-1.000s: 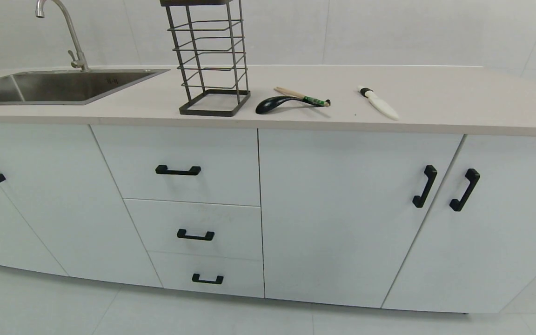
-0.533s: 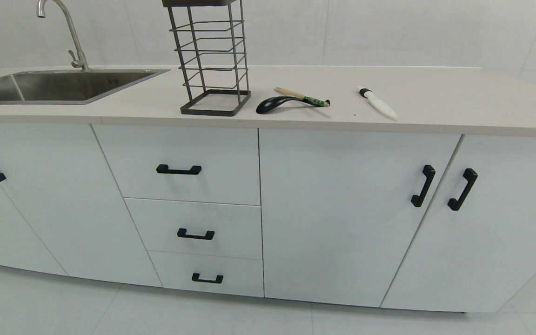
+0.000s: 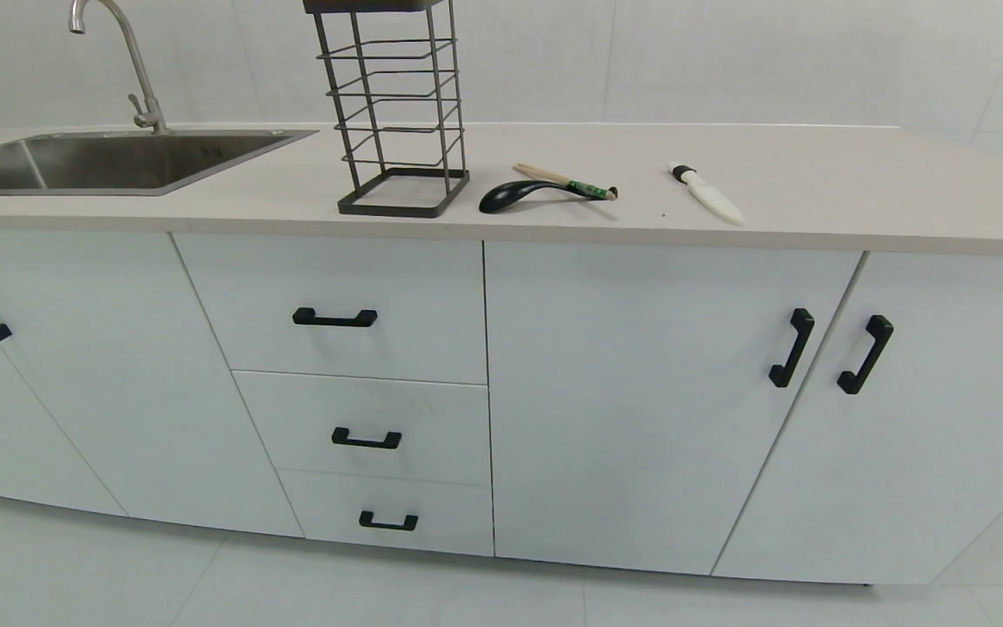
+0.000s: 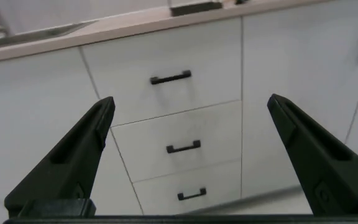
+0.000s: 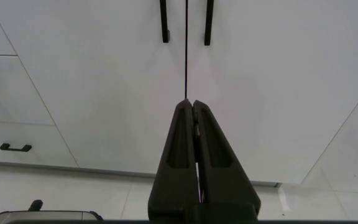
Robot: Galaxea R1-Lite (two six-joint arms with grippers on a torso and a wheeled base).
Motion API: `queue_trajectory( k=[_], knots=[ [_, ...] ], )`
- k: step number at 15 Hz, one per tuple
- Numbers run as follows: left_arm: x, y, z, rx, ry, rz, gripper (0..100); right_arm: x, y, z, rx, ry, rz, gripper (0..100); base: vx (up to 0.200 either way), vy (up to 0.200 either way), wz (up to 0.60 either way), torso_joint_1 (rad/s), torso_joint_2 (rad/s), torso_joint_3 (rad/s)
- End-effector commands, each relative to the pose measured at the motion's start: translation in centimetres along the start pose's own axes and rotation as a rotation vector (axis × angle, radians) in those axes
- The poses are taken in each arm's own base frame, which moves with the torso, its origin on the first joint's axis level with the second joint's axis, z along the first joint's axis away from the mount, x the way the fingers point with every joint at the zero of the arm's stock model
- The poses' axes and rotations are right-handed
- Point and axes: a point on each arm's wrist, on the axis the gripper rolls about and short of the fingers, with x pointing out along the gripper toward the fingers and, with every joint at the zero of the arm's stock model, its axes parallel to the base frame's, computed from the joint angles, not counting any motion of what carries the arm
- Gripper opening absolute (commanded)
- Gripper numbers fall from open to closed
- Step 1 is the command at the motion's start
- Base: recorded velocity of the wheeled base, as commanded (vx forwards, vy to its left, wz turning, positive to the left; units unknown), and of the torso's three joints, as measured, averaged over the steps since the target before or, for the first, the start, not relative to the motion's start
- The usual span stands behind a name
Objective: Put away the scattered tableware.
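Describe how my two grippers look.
Left gripper: matte black, two-fingered, each a long wedge tapering to a blunt tip, joined by a dark crossbar at the base. Right gripper: the same black tapered build, each side with a shallow recessed panel.

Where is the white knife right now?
In the head view, the white knife lies flat on the countertop, right of centre, apart from the chopsticks and black spoon on its left.

Head camera shifted slightly a second ago, then steadied, wire rack (image 3: 397, 128), black spoon (image 3: 500, 200) and white knife (image 3: 710, 197) drawn a touch toward the frame's middle, by the view's move alone.
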Motion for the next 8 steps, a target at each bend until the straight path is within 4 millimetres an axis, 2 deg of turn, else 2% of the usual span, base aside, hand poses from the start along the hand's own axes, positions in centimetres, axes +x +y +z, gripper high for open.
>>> queue_trajectory(
  k=[1,3,6,8],
  knots=[
    [3.8,1.1,-0.3,0.056,0.182,-0.151,100,0.0,0.0,0.0,0.000,0.002,0.001,0,0.000,0.000,0.00,0.000,0.00,0.000],
    [6.3,1.7,-1.5,0.130,0.312,-0.239,100,0.0,0.0,0.0,0.000,0.002,0.001,0,0.000,0.000,0.00,0.000,0.00,0.000],
    [8.4,1.6,-3.0,0.214,0.413,-0.368,100,0.0,0.0,0.0,0.000,0.002,0.001,0,0.000,0.000,0.00,0.000,0.00,0.000],
    [9.7,1.6,-4.9,0.362,0.492,-0.482,100,0.0,0.0,0.0,0.000,0.002,0.001,0,0.000,0.000,0.00,0.000,0.00,0.000]
  ],
)
